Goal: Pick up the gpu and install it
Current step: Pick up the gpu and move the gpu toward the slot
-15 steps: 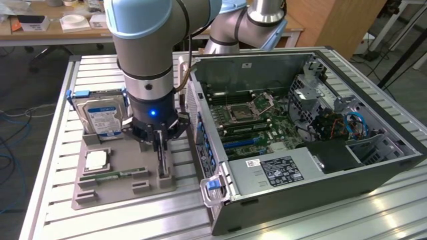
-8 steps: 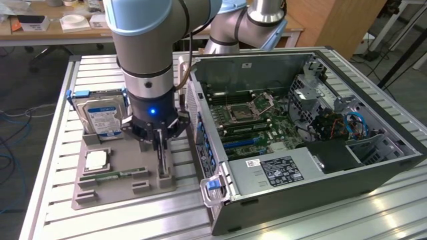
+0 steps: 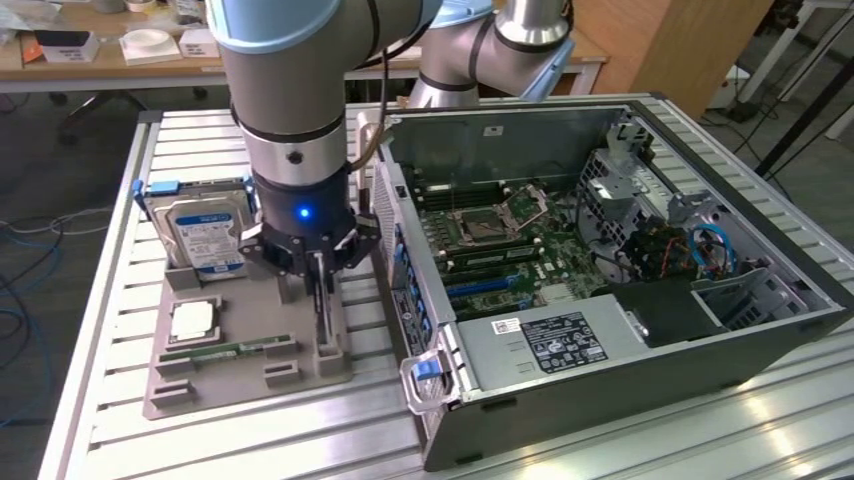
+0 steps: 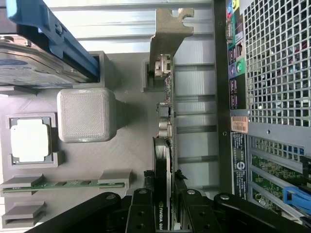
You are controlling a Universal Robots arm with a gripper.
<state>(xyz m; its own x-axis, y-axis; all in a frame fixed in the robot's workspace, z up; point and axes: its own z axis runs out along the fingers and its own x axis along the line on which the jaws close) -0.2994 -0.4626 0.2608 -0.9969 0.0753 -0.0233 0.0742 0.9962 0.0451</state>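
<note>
Gripper [image 4: 164,179] sits straight above the gpu [image 4: 165,121], clamped narrow on its two flat faces; the card stands on edge just beside the computer case [image 4: 277,73], long axis parallel to the case's perforated wall

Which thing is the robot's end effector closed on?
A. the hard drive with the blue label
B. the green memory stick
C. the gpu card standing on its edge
C: the end effector clamps both faces of the gpu, which stands on edge in the gray holder.
</note>
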